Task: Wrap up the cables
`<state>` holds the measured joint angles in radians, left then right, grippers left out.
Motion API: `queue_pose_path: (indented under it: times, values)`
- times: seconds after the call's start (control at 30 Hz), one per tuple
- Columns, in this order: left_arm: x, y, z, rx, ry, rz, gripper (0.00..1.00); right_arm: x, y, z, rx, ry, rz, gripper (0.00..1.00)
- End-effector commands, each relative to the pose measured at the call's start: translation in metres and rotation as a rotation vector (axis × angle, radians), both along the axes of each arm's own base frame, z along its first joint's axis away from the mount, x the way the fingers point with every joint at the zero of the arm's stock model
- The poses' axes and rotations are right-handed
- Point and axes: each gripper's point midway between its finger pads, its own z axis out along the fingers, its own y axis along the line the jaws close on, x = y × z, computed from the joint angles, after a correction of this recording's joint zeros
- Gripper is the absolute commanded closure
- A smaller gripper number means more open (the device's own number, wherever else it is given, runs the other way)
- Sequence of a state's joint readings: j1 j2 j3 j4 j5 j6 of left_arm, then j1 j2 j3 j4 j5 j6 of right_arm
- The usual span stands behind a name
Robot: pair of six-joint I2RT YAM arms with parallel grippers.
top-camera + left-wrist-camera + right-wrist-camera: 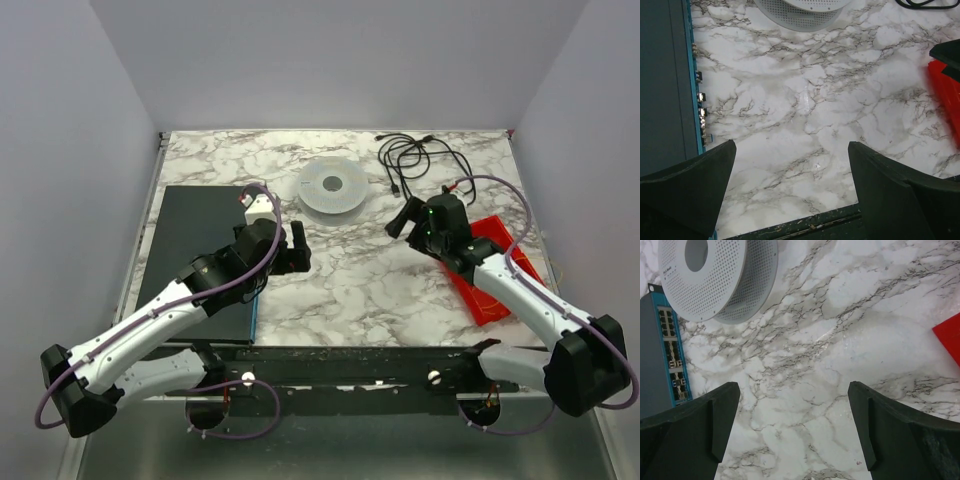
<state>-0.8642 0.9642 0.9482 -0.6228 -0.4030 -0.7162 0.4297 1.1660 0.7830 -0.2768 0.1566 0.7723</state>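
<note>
Cables [415,160]: thin black cords in a loose tangle of loops at the table's [370,290] 1 o'clock, near the far edge. They lie at the spool's [333,187] 3 o'clock, close to it but apart.
Handling: I judge them light, limp and a little springy. The loops will likely slide on the glossy top and snag one another if dragged.
Plugs: small, and they look stiff. From up here they are too small to tell apart by type.
Hold: I would pinch one strand close to a plug end, at the tangle's near rim, rather than bite the whole bundle.
Right claw [794,387]: mine, spread wide and empty over bare marble. The cables are near, at its 12 o'clock.
Left claw [791,150]: also spread wide and empty, beside the box's [195,250] right edge.
Spool: white, round and flat-lying, with perforated flanges and a centre hole. It looks like hard plastic.
Table: white marble pattern with grey veins, smooth with a slight sheen.
Box: dark, flat and matte, with a blue edge carrying a row of ports, at the table's 9 o'clock.
Tray [495,270]: red with a shallow rim, at 4 o'clock, partly under my right arm.
</note>
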Motion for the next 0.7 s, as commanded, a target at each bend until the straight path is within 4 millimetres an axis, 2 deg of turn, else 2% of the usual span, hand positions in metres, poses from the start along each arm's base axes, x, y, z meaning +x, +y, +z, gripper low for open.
queue_pose_path:
  times: [0.0, 0.2, 0.4, 0.57, 0.67]
  values:
    - [-0.002, -0.003, -0.006, -0.022, 0.019, -0.014, 0.01, 0.010, 0.015, 0.008, 0.029, -0.034, 0.067, 0.00]
    - [0.000, -0.002, -0.004, -0.016, 0.010, -0.037, 0.01, 0.031, 0.045, 0.007, 0.091, -0.061, 0.178, 0.00]
    - [-0.003, -0.002, -0.005, -0.031, 0.036, -0.064, 0.01, 0.083, 0.067, 0.001, 0.326, -0.060, 0.238, 0.01]
    - [-0.007, -0.003, -0.006, -0.046, 0.057, -0.088, 0.01, 0.122, 0.080, -0.019, 0.432, -0.052, 0.220, 0.06]
    - [-0.009, -0.002, -0.005, -0.050, 0.061, -0.095, 0.01, 0.139, 0.087, -0.039, 0.478, -0.024, 0.200, 0.10]
